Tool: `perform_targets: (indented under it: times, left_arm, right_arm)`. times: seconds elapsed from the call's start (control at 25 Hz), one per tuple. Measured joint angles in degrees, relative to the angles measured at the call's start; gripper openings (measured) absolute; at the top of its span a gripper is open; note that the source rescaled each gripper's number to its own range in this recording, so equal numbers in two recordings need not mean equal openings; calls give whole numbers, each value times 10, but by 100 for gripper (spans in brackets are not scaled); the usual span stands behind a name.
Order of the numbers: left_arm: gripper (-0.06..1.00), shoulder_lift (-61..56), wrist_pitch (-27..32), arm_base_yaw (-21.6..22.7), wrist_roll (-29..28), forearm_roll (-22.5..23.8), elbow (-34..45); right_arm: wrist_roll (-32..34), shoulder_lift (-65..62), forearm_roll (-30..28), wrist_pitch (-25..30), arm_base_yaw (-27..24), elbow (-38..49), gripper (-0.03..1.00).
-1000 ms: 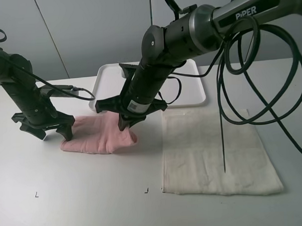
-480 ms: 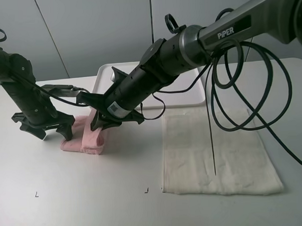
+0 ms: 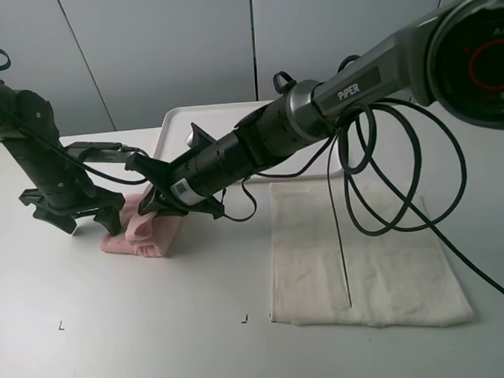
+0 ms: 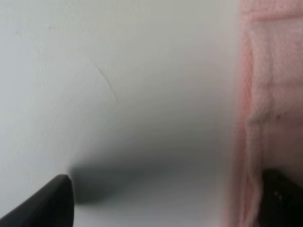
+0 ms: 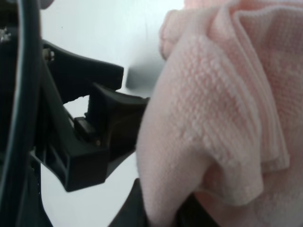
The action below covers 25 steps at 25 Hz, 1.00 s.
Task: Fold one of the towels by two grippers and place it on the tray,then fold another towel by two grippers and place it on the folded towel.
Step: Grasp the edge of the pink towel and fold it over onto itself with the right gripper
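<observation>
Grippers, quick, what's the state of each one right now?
Left gripper: jaws open, holding nothing, at the edge of the pink towel.
Right gripper: shut on the pink towel, holding up a fold.

Two dark arms are shown. The right arm (image 3: 348, 88) is built of grey and black tubular links, with "PiPER" printed in white. A small white label (image 3: 179, 189) is stuck near its wrist, too small to be read. What looks like a red ring is seen on a round joint housing (image 3: 480, 58). Black cables (image 3: 408, 224) are looped from it. The left arm (image 3: 32, 140) is all black. The left gripper (image 3: 88, 223) and right gripper (image 3: 152, 208) are black, claw-shaped and two-fingered.
</observation>
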Motion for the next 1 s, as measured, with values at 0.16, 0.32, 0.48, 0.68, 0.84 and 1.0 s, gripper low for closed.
perform_targets:
  times: [0.16,0.32,0.48,0.68,0.84,1.0]
  left_arm:
    - [99,0,0,0,0,-1,0]
    - [99,-1,0,0,0,-3,0]
    - [99,-18,1,0,3,-2,8]
    - [99,-62,31,0,15,7,0]
    - [99,-101,61,0,19,8,-39]
    - [99,-127,88,0,22,12,-75]
  right_arm:
    - [-17,14,19,-26,15,0,4]
    - [-26,17,24,-36,19,0,4]
    - [-29,18,29,-40,19,0,4]
    - [-31,18,30,-42,19,0,4]
    - [-31,18,30,-44,19,0,4]
    - [-31,18,35,-40,19,0,8]
